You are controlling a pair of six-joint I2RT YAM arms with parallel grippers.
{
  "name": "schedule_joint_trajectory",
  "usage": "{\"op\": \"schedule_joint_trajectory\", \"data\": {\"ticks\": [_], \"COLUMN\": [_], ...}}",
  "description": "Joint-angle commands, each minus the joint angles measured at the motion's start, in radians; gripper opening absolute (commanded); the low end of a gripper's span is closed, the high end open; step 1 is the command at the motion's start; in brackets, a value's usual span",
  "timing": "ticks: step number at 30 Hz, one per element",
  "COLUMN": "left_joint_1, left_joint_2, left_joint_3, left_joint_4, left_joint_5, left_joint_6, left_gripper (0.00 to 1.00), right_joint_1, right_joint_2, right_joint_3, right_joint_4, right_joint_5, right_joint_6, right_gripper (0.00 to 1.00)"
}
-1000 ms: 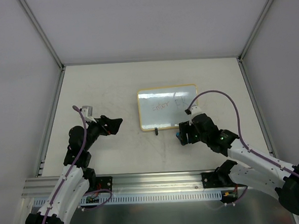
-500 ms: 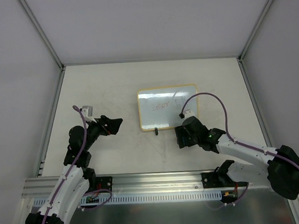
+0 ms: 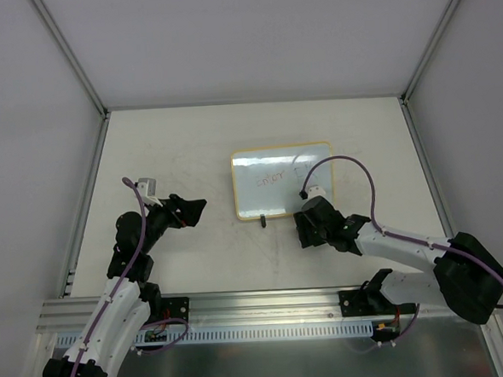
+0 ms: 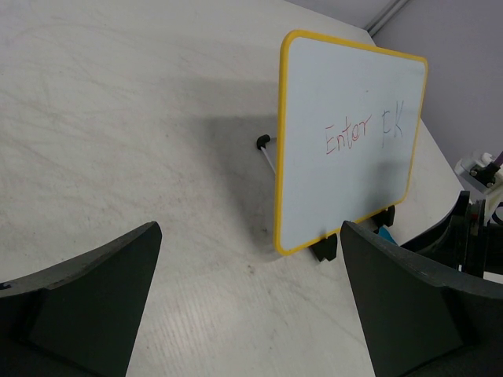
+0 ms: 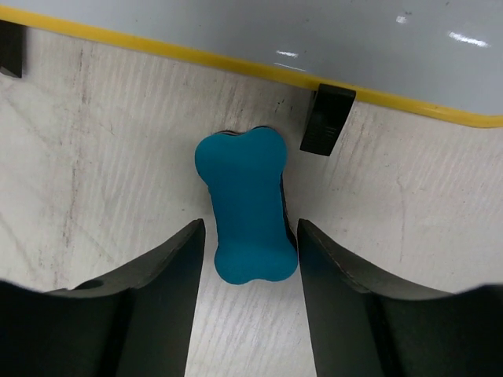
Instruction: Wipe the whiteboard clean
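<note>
Tabletop [image 3: 163, 143] is pale & scratched. At left, L fingers [image 3: 189, 207] are held wide open, well apart from the board. Whiteboard [image 3: 273, 185] is stood near the middle, w/ red writing on it. Blue eraser [image 5: 246, 206] is laid just by its black foot [image 5: 326, 119], between R fingers [image 5: 161, 287], which are spread open.

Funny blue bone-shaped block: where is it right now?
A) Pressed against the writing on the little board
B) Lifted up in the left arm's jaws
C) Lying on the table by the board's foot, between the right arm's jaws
C: the right wrist view shows the blue block flat on the table beside a black foot of the whiteboard, with the right arm's jaws open on either side of it.
</note>
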Motion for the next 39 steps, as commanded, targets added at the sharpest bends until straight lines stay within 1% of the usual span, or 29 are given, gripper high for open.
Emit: {"op": "schedule_joint_trajectory", "data": {"ticks": [1,3,5,7,18,23,24,25,28,33,39], "left_joint_1": [-0.012,-0.012,-0.01,-0.012,-0.01,-0.01,-0.01,-0.01,-0.01,-0.01,-0.01], "left_joint_2": [-0.004,-0.001,0.002,0.004,0.004,0.005,0.005,0.007,0.008,0.005,-0.001], "left_joint_3": [0.015,0.017,0.017,0.017,0.017,0.017,0.017,0.017,0.017,0.018,0.017], "left_joint_4": [0.036,0.036,0.037,0.036,0.036,0.036,0.037,0.036,0.036,0.037,0.034], "left_joint_5": [0.03,0.03,0.032,0.032,0.032,0.032,0.032,0.03,0.032,0.03,0.024], "left_joint_6": [0.012,0.012,0.012,0.012,0.012,0.014,0.014,0.014,0.014,0.014,0.015], "left_gripper": [0.99,0.99,0.99,0.99,0.99,0.99,0.99,0.99,0.99,0.99,0.99], "right_joint_1": [0.006,0.006,0.007,0.004,0.006,0.006,0.006,0.006,0.004,0.015,0.07], "right_joint_2": [0.002,0.001,-0.001,0.002,0.057,0.08,0.08,0.082,0.09,0.061,-0.027], "right_joint_3": [0.006,0.004,0.004,0.005,0.021,0.024,0.024,0.024,0.028,0.036,0.065], "right_joint_4": [0.029,0.027,0.029,0.027,0.026,0.026,0.026,0.026,0.024,0.0,-0.068], "right_joint_5": [0.044,0.047,0.047,0.044,0.026,0.027,0.027,0.029,0.027,0.023,0.057], "right_joint_6": [0.025,0.026,0.025,0.026,0.029,0.037,0.037,0.037,0.037,0.042,0.049], "right_gripper": [0.52,0.48,0.46,0.42,0.45,0.45,0.45,0.41,0.39,0.38,0.38]}}
